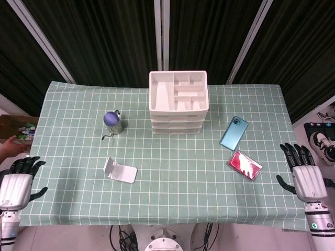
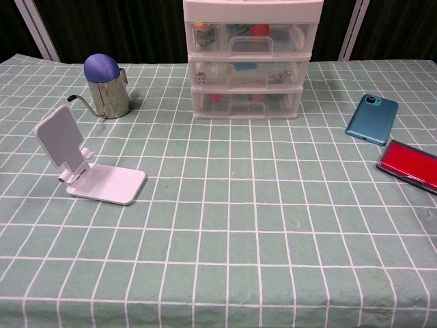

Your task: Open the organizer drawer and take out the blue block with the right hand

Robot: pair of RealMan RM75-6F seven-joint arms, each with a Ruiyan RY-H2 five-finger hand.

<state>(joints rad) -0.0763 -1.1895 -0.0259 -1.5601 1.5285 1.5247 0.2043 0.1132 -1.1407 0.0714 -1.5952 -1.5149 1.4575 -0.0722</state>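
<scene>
A white three-drawer organizer (image 1: 177,104) (image 2: 247,58) stands at the back middle of the table, all drawers closed. Through the clear drawer fronts small coloured items show; a blue piece (image 2: 243,67) lies in the middle drawer and another bluish piece sits in the top drawer. My right hand (image 1: 306,175) hovers at the table's right front edge, fingers spread, holding nothing. At the left front edge my left hand (image 1: 17,183) is likewise spread and empty. Neither hand appears in the chest view.
A metal cup with a purple ball (image 1: 112,122) (image 2: 106,85) stands left of the organizer. A white phone stand (image 1: 119,171) (image 2: 85,164) lies front left. A teal phone (image 1: 234,133) (image 2: 371,118) and a red case (image 1: 245,164) (image 2: 410,164) lie right.
</scene>
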